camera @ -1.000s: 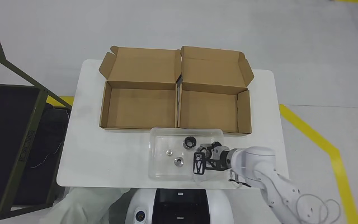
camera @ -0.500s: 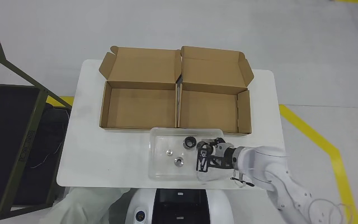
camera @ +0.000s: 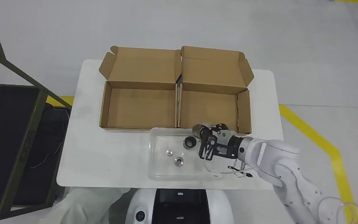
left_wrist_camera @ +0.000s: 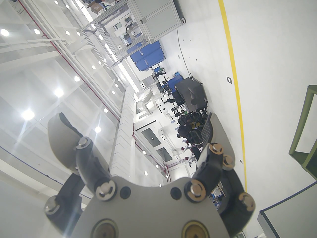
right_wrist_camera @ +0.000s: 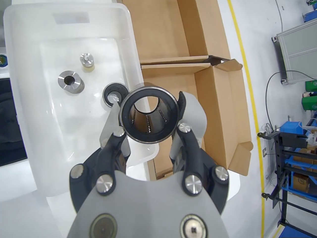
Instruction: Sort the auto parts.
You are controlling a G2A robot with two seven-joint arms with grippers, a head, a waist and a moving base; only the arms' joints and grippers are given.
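- The right gripper (right_wrist_camera: 149, 105) holds a black cylindrical bearing (right_wrist_camera: 146, 125). Its two fingers press on the opposite sides of the round body.
- The bearing is a short hollow tube with thin rows of small balls along its inner wall. In the right wrist view one open end faces the camera and one can look through the bore. So the long axis runs roughly along the fingers, a little tilted. The other end points away from the wrist, toward the cardboard boxes.
- In the top view the bearing hangs over the far right part of the clear plastic tray (camera: 154, 168), near the tray's far rim.
- The arm comes in from the near right side, and the gripper points to the left and far.
- Three parts lie on the tray floor, apart from each other. A black ring (camera: 190, 143) lies flat with its hole upward, just beside the gripper. A silver bushing (camera: 178, 162) stands nearer, also with its hole upward. A small silver stud (camera: 167, 151) stands to the left of them.
- Two open cardboard boxes stand side by side on the white surface (camera: 84, 145), touching each other, just beyond the tray. They are the left box (camera: 140, 106) and the right box (camera: 210, 109). Their lids are folded back on the far side.
- The left gripper (left_wrist_camera: 136, 125) has its fingers wide apart with nothing between them. It points about level out into the room, away from the surface.
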